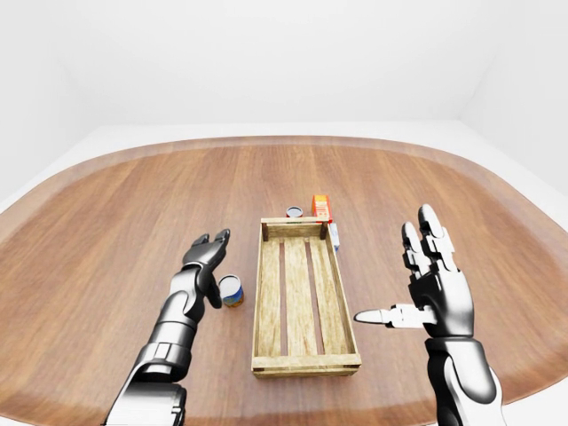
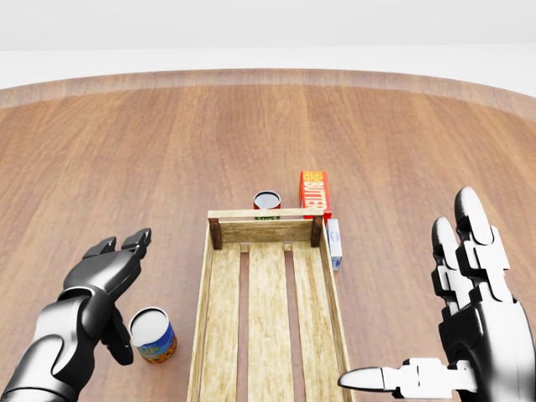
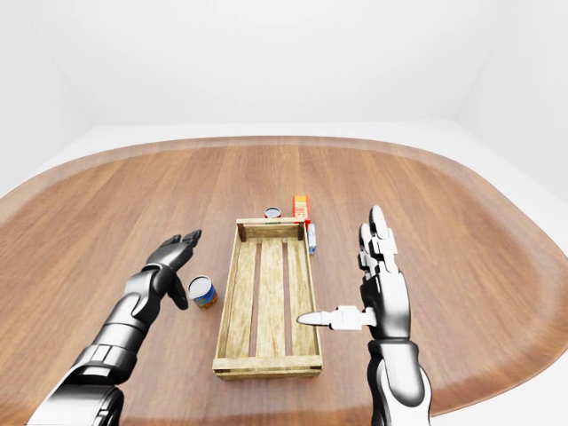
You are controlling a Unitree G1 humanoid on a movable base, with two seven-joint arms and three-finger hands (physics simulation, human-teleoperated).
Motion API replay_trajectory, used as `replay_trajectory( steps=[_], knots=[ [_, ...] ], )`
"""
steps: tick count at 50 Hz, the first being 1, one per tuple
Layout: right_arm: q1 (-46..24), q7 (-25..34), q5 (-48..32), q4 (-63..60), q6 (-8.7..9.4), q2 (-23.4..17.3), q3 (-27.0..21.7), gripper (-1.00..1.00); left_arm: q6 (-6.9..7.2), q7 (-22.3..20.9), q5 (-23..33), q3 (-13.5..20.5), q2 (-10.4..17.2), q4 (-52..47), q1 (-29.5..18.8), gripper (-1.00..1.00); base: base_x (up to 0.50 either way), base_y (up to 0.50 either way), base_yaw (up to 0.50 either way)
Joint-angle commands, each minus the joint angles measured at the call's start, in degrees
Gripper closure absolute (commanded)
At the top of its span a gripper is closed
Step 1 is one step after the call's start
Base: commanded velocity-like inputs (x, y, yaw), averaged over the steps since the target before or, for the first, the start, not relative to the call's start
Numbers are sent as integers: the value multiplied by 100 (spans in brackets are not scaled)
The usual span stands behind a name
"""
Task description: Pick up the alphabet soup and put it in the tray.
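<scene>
A can with a blue and orange label and a pale lid stands upright on the wooden table, just left of the wooden slatted tray; I take it for the alphabet soup. My left hand is open right beside the can on its left, thumb low next to it and fingers pointing up the view, not closed round it. My right hand is open and empty, raised to the right of the tray with fingers spread and the thumb pointing toward the tray. Nothing lies in the tray.
A second can with a red label stands just beyond the tray's top end. An orange-red butter box stands to its right, and a small white and blue box lies along the tray's right wall. The oval table ends at a white floor.
</scene>
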Motion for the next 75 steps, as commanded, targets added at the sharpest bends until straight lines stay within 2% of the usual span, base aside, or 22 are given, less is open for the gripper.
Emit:
replay_trajectory(
  steps=[1, 8, 13, 21, 27, 28, 30, 35, 37, 38, 41, 46, 57, 75],
  knots=[
    [-35, -16, 19, 69, -13, -3, -20, -100, -105, 514, -70, -229, -14, 1185, -306, -100, 0, 0, 0],
    [-66, -12, 34, 114, -9, -12, -44, -100, -54, 425, -111, -207, -30, 1028, -286, -100, 0, 0, 0],
    [-52, -13, 21, 99, -9, -6, -32, -100, -113, 607, -111, -234, -55, 1312, -347, -100, 0, 0, 0],
    [-65, -14, 25, 109, 1, -10, -36, -100, -80, 681, -165, -256, -57, 1476, -449, -100, 0, 0, 0],
    [-62, -19, 16, 106, -2, -13, -30, -100, -192, 954, -171, -324, -110, 1924, -539, -100, 0, 0, 0],
    [-60, -13, 32, 106, -5, -13, -40, -100, -302, 1207, -188, -338, -140, 2258, -599, -100, 0, 0, 0],
    [-64, -7, 45, 114, -6, -12, -55, -100, -222, 966, -260, -320, -108, 2041, -618, -100, 0, 0, 0],
    [-69, -9, 39, 110, 0, -6, -52, -100, -232, 1050, -278, -350, -113, 2187, -665, -100, 0, 0, 0],
    [-85, -16, 28, 136, -4, -5, -37, -100, -239, 1109, -263, -369, -112, 2278, -687, -100, 0, 0, 0],
    [-88, -22, 20, 136, 4, -5, -23, -100, -324, 1384, -266, -379, -146, 2668, -776, -100, 0, 0, 0],
    [-79, -27, 16, 127, 5, -11, -10, -100, -244, 1164, -296, -388, -115, 2443, -779, -100, 0, 0, 0],
    [-81, -23, 44, 119, 7, -16, -31, -100, -229, 1229, -295, -411, -152, 2563, -823, -100, 0, 0, 0],
    [-77, -11, 47, 121, -4, -13, -34, -100, -300, 1303, -334, -434, -192, 2773, -888, -100, 0, 0, 0],
    [-71, -2, 59, 116, -4, -11, -19, -100, -325, 1434, -311, -505, -276, 3059, -955, -100, 0, 0, 0]
  ],
)
